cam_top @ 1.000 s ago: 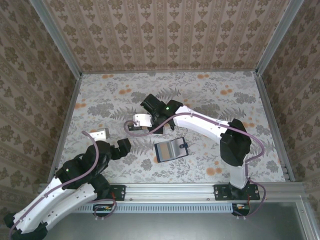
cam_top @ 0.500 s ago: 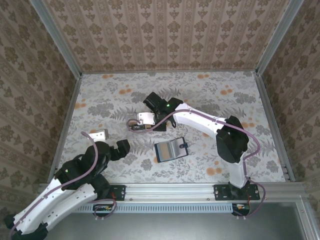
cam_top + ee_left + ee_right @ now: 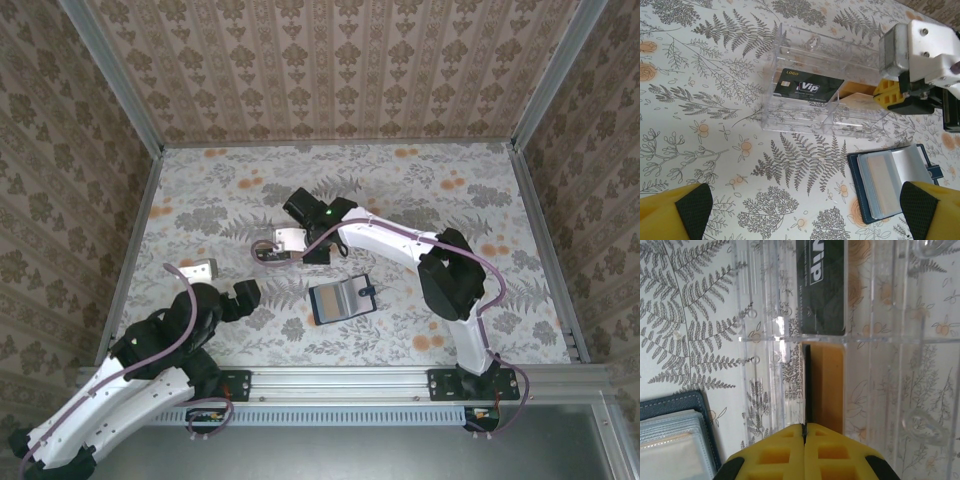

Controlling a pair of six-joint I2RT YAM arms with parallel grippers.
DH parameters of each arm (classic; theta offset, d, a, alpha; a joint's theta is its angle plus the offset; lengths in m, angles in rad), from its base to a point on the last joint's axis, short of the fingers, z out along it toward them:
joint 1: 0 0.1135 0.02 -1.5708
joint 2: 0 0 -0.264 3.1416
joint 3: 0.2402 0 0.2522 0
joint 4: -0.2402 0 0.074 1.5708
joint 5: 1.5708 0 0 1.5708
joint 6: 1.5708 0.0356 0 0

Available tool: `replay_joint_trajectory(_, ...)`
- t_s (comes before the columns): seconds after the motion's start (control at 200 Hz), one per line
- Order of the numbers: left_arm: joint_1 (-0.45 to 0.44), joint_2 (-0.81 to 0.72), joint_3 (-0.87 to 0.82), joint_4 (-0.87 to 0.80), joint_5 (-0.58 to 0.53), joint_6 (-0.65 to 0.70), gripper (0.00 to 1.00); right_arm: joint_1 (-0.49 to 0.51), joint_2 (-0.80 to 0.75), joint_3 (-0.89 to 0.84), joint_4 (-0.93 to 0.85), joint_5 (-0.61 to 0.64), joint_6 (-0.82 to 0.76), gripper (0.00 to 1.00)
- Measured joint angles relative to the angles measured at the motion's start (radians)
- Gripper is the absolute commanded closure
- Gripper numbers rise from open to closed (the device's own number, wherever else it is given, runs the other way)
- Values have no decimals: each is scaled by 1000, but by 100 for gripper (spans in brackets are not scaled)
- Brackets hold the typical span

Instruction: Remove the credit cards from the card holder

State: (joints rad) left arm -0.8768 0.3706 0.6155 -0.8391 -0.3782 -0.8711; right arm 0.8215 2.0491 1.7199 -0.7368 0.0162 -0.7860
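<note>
Floral cloth point(image 3: 400, 190) covers the table, with patterned wallpaper on the walls. Right arm point(image 3: 400, 245) reaches from its base leftward across the table, wrist bent down at the clear box point(image 3: 820, 85). Right gripper point(image 3: 804, 432) is pinched tight on a thin card point(image 3: 805, 385). I see the card edge-on as a dark line, standing in one compartment just beside an orange strip point(image 3: 832, 385). A black VIP card point(image 3: 809, 88) lies flat in the adjoining compartment.

Left arm point(image 3: 140, 360) sits folded near its base at the table's near left, wrist aimed toward the box. Left gripper point(image 3: 805, 212) is spread wide and holds nothing. I see its pads point(image 3: 687, 210) at both lower corners of its wrist view.

Holder point(image 3: 340, 300) lies open flat on the cloth, inner panels up. It is near the box, on the box's near right side, apart from both grippers.
</note>
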Motion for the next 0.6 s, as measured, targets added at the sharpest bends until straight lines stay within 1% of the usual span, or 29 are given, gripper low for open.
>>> replay_joint_trajectory(0.205,2,-4,-7,0,4,0,0,0,11,16,7,5,0,99)
replay_joint_trajectory(0.37,2,-6,-10,0,7,0,0,0,14,16,8,6,0,97)
replay_joint_trajectory(0.41,2,-6,-11,0,8,0,0,0,15,16,10,7,0,93)
replay_joint_trajectory(0.51,2,-6,-13,0,12,0,0,0,21,16,18,11,4,78)
replay_joint_trajectory(0.6,3,-6,-13,0,14,0,0,0,26,16,30,20,3,73)
